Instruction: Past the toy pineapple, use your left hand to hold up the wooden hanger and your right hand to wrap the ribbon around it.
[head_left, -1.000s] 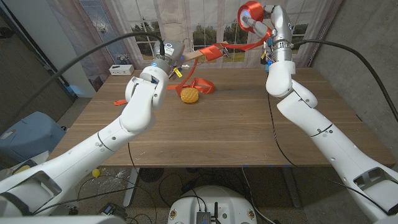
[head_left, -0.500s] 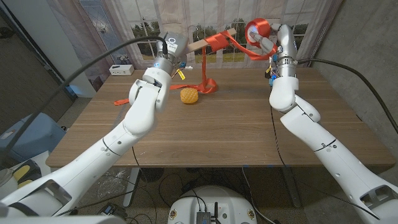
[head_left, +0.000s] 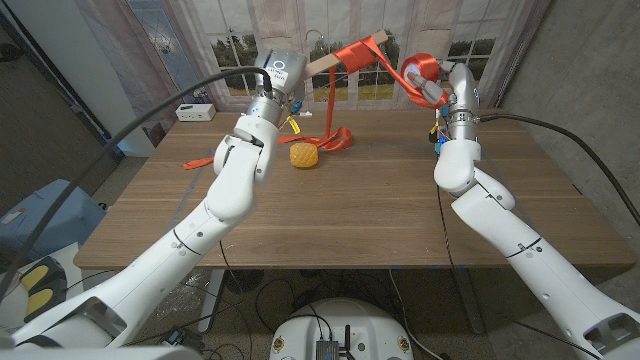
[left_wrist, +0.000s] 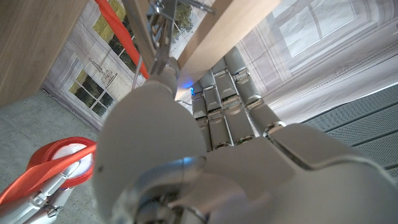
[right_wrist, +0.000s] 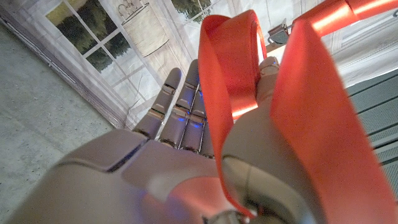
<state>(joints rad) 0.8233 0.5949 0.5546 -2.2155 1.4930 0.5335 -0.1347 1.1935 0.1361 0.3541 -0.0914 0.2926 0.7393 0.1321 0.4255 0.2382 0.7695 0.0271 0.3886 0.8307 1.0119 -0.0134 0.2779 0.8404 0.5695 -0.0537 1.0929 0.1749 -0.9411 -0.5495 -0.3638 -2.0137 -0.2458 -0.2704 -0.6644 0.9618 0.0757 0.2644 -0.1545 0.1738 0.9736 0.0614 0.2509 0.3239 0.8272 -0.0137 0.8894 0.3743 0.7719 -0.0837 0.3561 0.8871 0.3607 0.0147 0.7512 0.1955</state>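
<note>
Progress: the hanger (head_left: 345, 56) is raised above the far side of the table (head_left: 400, 220), beyond the pineapple (head_left: 305, 155). The ribbon (head_left: 352, 50) already crosses over the bar near its right end, so wrapping looks under way; how many turns are on, I cannot tell.
Left to do: by my reading, more passes of ribbon around the bar; a long tail hangs down from the bar to a loose heap on the table just behind the pineapple.
Left hand (head_left: 279, 72): fingers clamped on the hanger's left end; in the left wrist view the fingers (left_wrist: 214, 106) lie together along the wooden bar (left_wrist: 217, 34), with the metal hook beside them.
Right hand (head_left: 432, 88): holds the ribbon spool (head_left: 418, 72) up at the hanger's right end, just beside it. In the right wrist view the fingers (right_wrist: 186, 99) reach out close together while red ribbon (right_wrist: 227, 81) loops over the hand.
Pineapple: stands on the table, below the hanger, untouched.
</note>
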